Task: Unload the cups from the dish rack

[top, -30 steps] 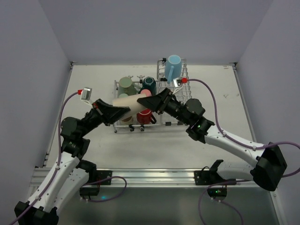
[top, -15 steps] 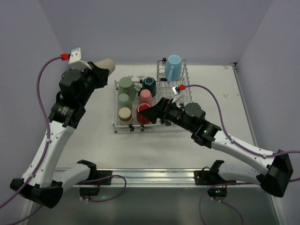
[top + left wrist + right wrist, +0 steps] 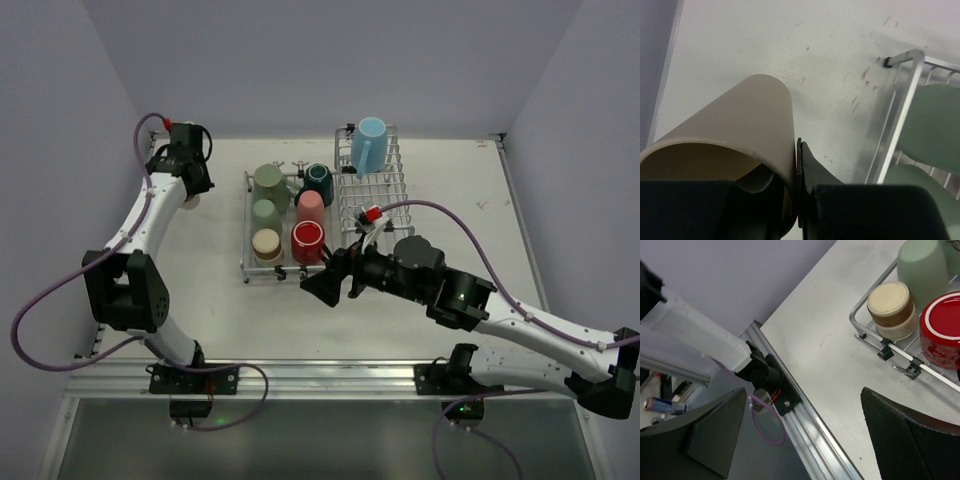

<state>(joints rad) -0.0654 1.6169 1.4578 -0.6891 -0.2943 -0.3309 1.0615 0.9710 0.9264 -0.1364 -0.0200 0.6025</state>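
we hold the beige cup (image 3: 747, 125) pinched by its rim wall in the left gripper (image 3: 790, 175), over bare table (image 3: 740, 30) just left of the dish rack (image 3: 893, 115) corner. the right gripper (image 3: 805, 440) hangs spread wide, holding nothing, just off the rack's near edge, near the tan cup (image 3: 892, 307) and red cup (image 3: 945, 327).

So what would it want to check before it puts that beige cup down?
1. Hold: the left gripper pinches the beige cup by its wall: ok.
2. Landing spot: bare table beside the dish rack: ok.
3. Cup touching down: cannot tell.
4. Next pick: the right gripper is open and empty: ok.
5. Rack emptied: not ok; the red cup, the tan cup and others sit in it.
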